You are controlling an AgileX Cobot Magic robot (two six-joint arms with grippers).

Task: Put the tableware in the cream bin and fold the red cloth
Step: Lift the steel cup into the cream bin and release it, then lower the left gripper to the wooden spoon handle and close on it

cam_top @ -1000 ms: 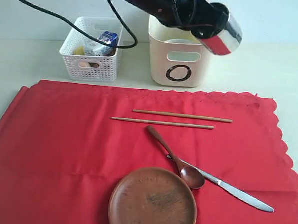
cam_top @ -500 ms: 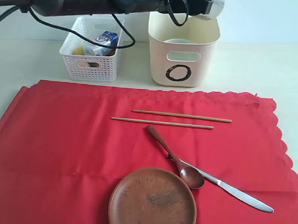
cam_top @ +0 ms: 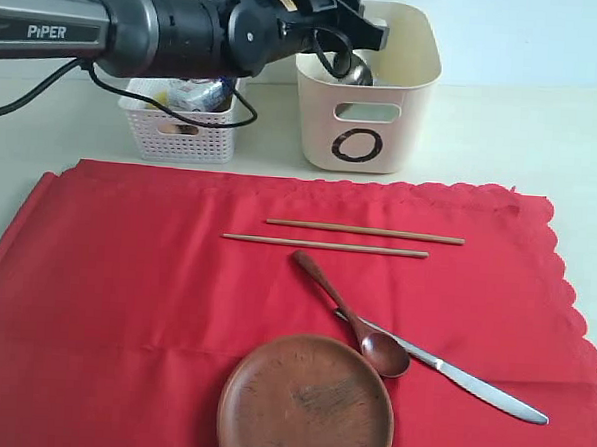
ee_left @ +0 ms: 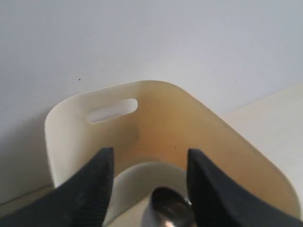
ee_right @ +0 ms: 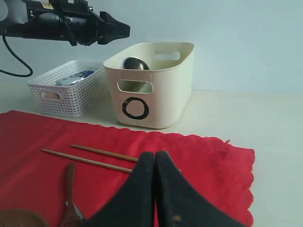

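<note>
The steel cup point(cam_top: 355, 71) is now inside the cream bin point(cam_top: 404, 119), low behind its front wall. A second ago it was held in the air above the right edge of the bin. In the left wrist view the cup point(ee_left: 173, 213) shows below the two dark fingers and neither of them touches it. The left pincer point(cam_top: 360, 37) hangs over the bin mouth with its jaws spread, so the cup is released. It cannot be told whether the cup already rests or is only dropping. A pale round shape point(ee_left: 137, 177) lies beside it in the bin, probably the bowl.

The right pincer point(ee_right: 155, 158) is pressed together and empty, high over the near side of the red cloth point(cam_top: 126, 275).

This means the cup step is as good as finished. On the cloth there are the two chopsticks point(cam_top: 364, 231), the brown spoon point(cam_top: 344, 311) with the table knife point(cam_top: 451, 372) under its bowl end, and the wooden plate point(cam_top: 306, 399) at the front edge. The cloth lies flat on the desk, and folding can likely begin only when these are cleared.
</note>
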